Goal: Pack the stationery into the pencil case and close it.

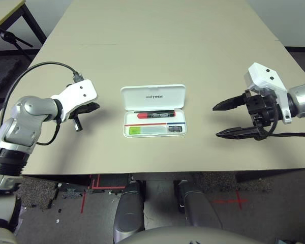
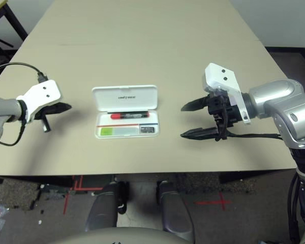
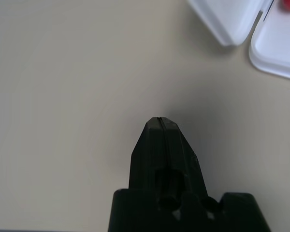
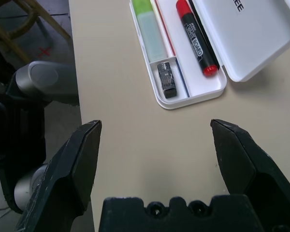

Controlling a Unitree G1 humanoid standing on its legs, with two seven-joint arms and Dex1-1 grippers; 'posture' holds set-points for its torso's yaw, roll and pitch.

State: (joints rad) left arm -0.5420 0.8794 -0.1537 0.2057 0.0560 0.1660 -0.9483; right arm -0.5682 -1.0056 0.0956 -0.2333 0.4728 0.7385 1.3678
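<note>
Both claws hang over the near half of the counter (image 1: 157,46), one on each side of the pencil case (image 1: 153,110), neither touching it. The left claw (image 1: 89,108) has its fingers pressed flat together and carries nothing. The right claw (image 2: 192,120) stands spread wide, also empty, its tips pointing toward the case from the right.

The case lies open at centre. The near tray holds all three items: lime-green stick (image 4: 149,28) in the front compartment, black clip piece (image 4: 167,79) just beside it toward the right end, red marker (image 1: 156,115) in the channel behind, nearer the hinge. The lid (image 1: 153,96) leans back beyond the tray, logo face up.

Assessment: packing appears complete; closing remains.

Risks noted:
- The case is light and unrestrained. A push on the lid from one side would likely slide or spin it across the counter rather than fold it.
- The lid stands tilted, its far edge raised; a fingertip may skid over it without getting underneath.
- Jolting the tray could dislodge the clip piece or roll the marker across the divider, preventing full closure.
</note>
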